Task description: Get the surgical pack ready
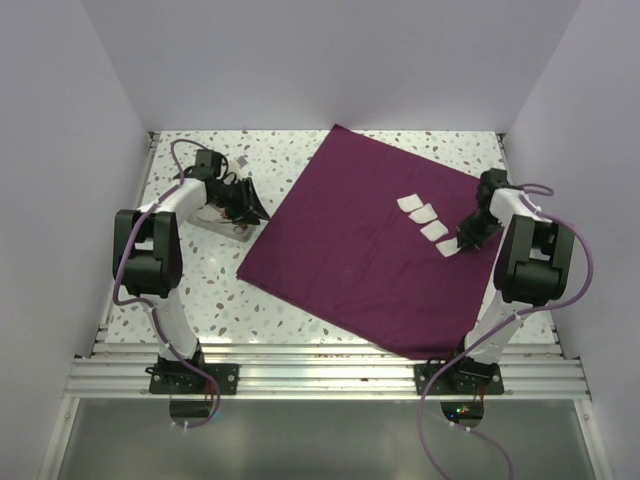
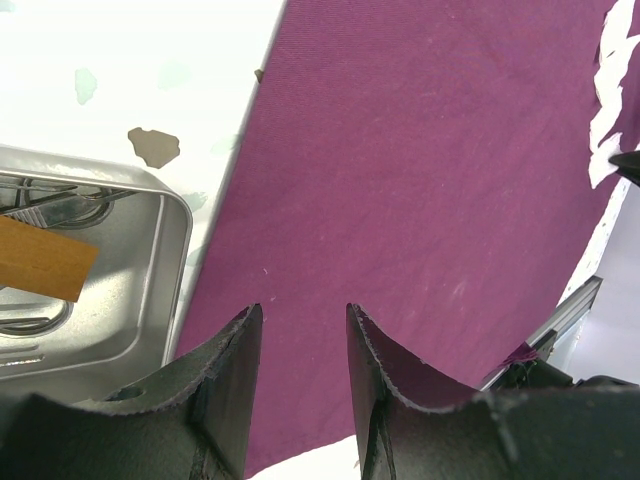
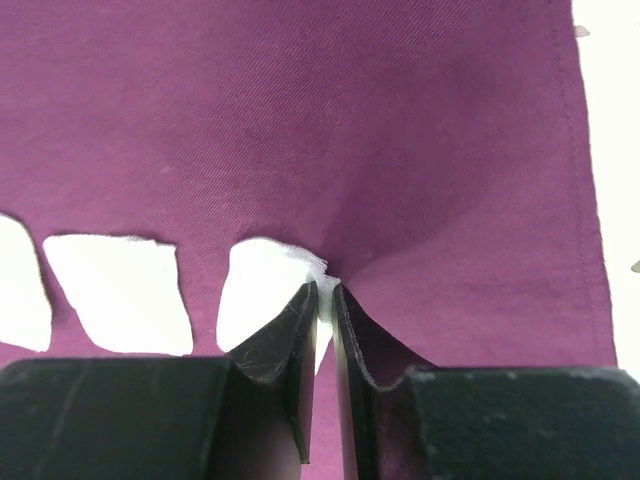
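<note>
**Left arm** [image 1: 150,255]: rises from its base at the near edge with the elbow folded high. The forearm reaches forward and slightly right, and the wrist tips the left gripper [image 2: 300,325] downward. Its two fingers stand apart with a clear gap and nothing between them.

**Right arm** [image 1: 525,262]: also folded at the elbow, with the forearm angled forward and inward to the left and the wrist pitched down. The right gripper [image 3: 323,300] sits low, its fingers set almost together (only a thin slit shows), pinching the edge of a white gauze square [image 3: 262,290] at the tips.
</note>
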Tool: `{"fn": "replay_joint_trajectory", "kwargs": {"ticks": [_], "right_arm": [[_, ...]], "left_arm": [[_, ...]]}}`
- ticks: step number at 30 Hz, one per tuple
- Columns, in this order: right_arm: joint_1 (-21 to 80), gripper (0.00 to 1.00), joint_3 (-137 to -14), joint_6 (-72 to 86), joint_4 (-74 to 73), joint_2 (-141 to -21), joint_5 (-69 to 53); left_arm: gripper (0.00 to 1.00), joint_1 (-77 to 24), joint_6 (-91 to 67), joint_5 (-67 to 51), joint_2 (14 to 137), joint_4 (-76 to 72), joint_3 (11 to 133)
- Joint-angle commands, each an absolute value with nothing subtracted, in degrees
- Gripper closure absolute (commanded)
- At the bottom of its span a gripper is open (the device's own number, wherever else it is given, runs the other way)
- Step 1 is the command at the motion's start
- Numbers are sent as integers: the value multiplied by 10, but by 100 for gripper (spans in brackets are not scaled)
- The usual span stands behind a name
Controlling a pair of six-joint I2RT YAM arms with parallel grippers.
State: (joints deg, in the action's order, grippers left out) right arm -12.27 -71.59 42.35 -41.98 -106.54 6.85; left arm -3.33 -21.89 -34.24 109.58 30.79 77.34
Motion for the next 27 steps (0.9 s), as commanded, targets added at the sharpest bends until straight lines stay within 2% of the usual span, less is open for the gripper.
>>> {"fn": "replay_joint_trajectory", "kwargs": {"ticks": [1, 6, 18, 27], "right_arm": [[-118, 86, -750, 414, -450, -1025, 91], [-111, 92, -763, 403, -459, -1015, 83], [-61, 97, -856, 443, -457, -1055, 24], [-61, 98, -835, 439, -388, -1106, -20]], "left_arm": [[57, -28, -216, -354, 1086, 290, 780], [57, -28, -215, -355, 1084, 291, 780], [57, -25, -214, -353, 1083, 296, 783], [57, -21, -213, -352, 1085, 298, 785]]}}
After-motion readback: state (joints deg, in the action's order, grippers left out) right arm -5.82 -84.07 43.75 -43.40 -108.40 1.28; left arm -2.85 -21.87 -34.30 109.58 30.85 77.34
